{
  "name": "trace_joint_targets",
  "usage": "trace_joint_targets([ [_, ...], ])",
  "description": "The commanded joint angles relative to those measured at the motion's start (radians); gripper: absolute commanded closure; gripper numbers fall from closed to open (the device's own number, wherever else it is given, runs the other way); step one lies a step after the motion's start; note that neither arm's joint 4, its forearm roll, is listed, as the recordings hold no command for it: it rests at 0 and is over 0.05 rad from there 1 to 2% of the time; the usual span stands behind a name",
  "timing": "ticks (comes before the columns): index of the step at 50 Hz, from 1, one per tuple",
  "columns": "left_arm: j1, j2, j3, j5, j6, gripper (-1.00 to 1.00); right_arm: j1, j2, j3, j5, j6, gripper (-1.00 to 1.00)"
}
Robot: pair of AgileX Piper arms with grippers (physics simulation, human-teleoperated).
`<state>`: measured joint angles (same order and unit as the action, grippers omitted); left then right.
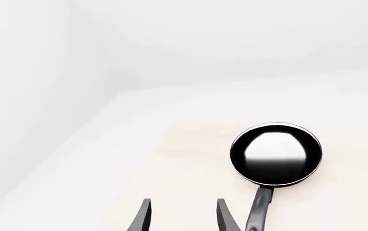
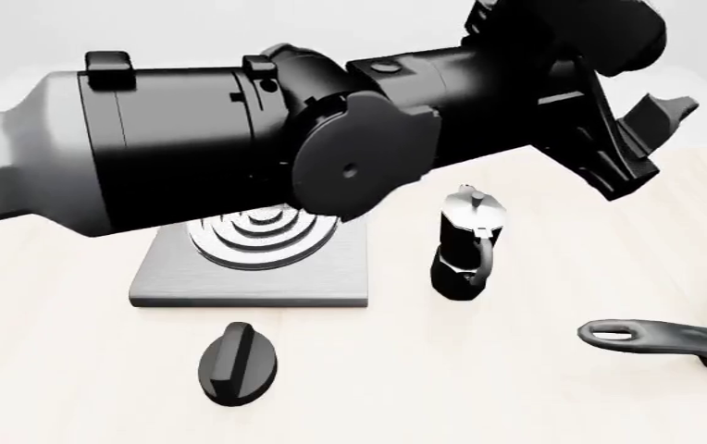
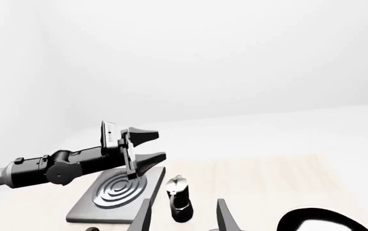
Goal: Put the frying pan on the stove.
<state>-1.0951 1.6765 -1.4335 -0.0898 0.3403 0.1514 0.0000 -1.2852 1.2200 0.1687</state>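
Glossy black left arm (image 2: 242, 139); round bolted joint; grey-shaded base.

Your table (image 2: 477, 398) is pale light wood. On it: stove (image 2: 328, 277) at left-centre, black oval knob (image 2: 238, 363) just in front, moka pot (image 2: 465, 242) upright right of the stove, frying pan (image 2: 663, 340) at far right, mostly cut off, apparently lying flat.

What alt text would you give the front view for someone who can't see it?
The left arm stretches across the picture above the table, its open left gripper raised over a moka pot. Left of the pot lies the stove; a black knob lies nearer. The frying pan rests at the right edge, mostly handle showing.
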Motion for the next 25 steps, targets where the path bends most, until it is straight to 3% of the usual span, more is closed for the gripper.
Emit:
trace_joint_targets([
  [1,-0.010,0.081,-0.123,0.103,0.034,-1.00,0.001,0.000,0.001,0.000,0.003,-1.00],
  [25,-0.032,0.196,-0.262,0.218,0.073,-1.00,0.002,0.000,0.003,0.000,0.014,-1.00],
])
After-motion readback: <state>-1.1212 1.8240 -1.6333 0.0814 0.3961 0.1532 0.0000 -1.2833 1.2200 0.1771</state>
